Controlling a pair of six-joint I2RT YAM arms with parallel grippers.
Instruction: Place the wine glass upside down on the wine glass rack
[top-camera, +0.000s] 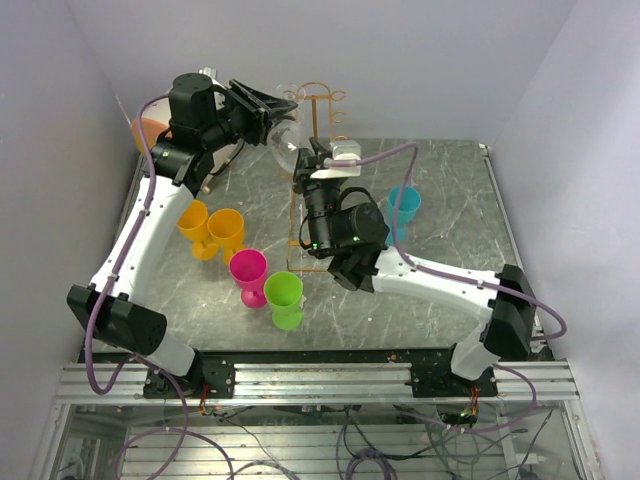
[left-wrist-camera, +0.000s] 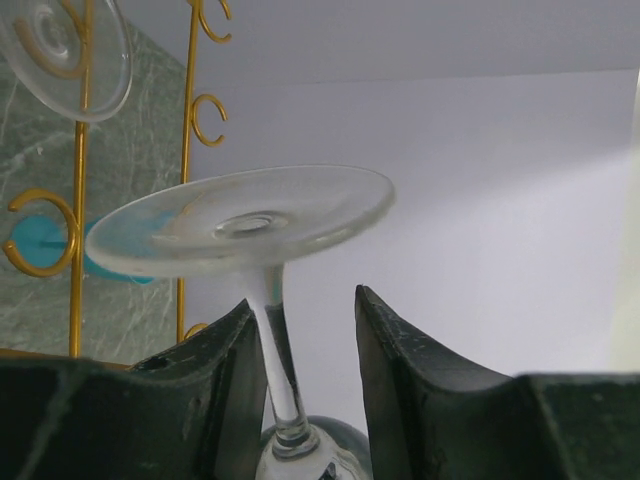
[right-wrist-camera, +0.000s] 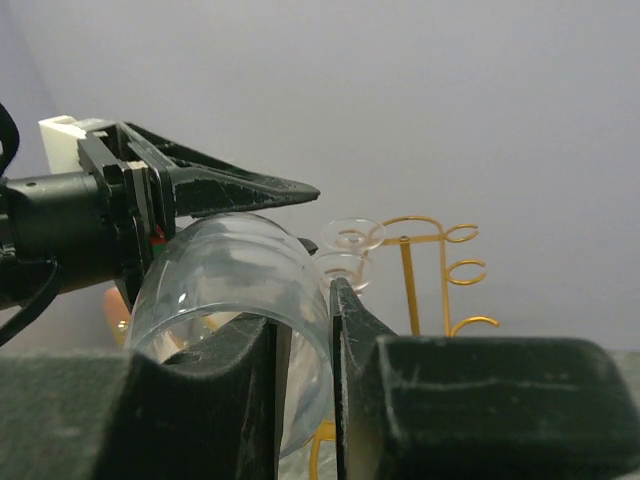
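At the bottom of the top view an aluminium rail carried both arm bases. Beyond it lay the dark grey marbled table, closed in by plain pale walls. On the table, left of centre, stood a green cup and a pink goblet. A little further back were a pair of orange goblets, and a teal cup stood right of centre.

The right arm ran from the lower right towards the middle and pointed away from the camera. The left arm rose along the left side and bent to the right at the upper left of the frame.

The right gripper was almost closed and pinched the wall of the bowl of the wine glass at its rim. The left gripper was partly open. The stem stood between its fingers and touched one of them, with a free gap to the other. The foot of the glass was just past the fingertips.

The glass was in the air over the far part of the table. The wine glass rack stood just behind it, at the upper centre of the top view. Whether the foot touched a wire I could not tell. A second glass foot showed against the rack at the upper left of the left wrist view.
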